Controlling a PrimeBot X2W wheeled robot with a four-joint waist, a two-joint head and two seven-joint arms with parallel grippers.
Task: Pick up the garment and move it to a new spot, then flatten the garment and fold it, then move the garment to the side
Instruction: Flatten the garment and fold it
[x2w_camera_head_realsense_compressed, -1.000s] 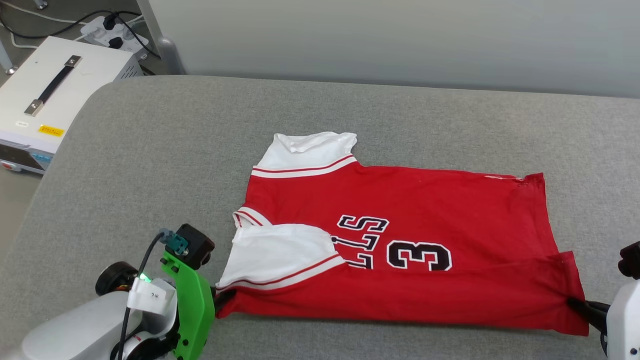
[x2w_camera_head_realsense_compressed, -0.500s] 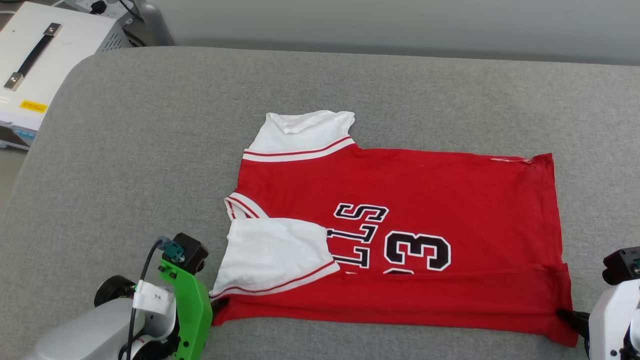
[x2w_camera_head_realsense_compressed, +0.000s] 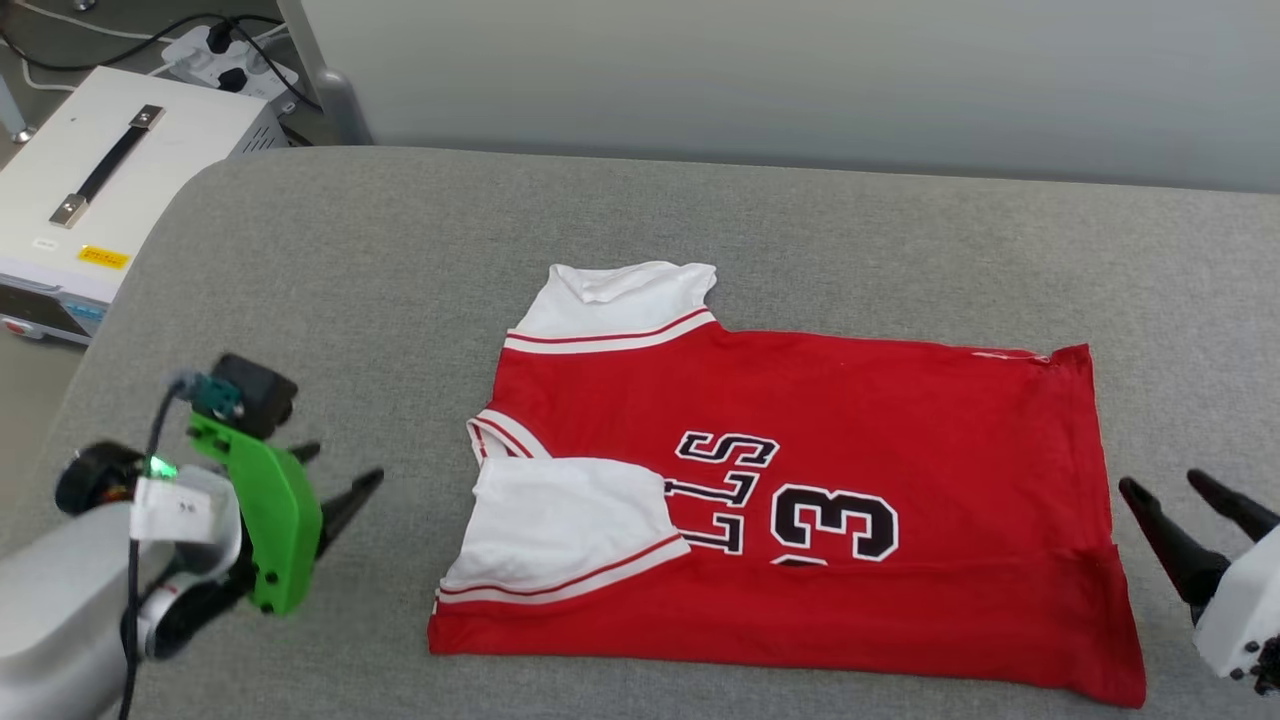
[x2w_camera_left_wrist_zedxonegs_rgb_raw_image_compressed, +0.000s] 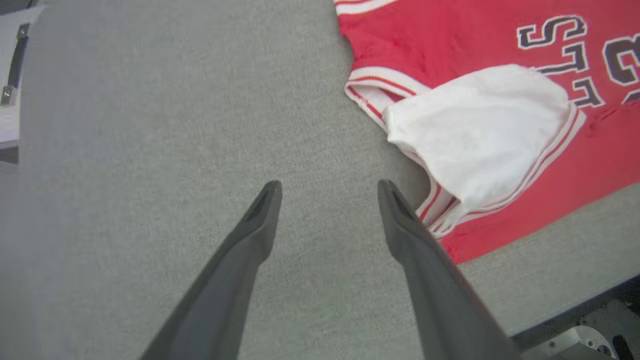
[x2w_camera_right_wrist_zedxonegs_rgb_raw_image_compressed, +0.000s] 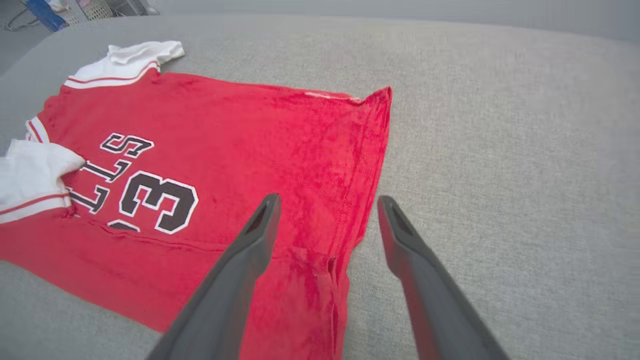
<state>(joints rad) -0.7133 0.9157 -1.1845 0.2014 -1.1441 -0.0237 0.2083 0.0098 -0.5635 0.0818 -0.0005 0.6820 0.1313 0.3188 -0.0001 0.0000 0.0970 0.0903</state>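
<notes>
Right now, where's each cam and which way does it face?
Head: on the head, facing forward and down at the red jersey on the grey padded surface; left end effector lower left, right end effector lower right, both open.
Left wrist: along its own fingers at bare surface, jersey upper right.
Right wrist: along its own fingers, at the jersey's hem edge.
Shared: all show the folded white sleeve.

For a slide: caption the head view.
Open left gripper and open right gripper flank the partly folded garment on grey padding.
</notes>
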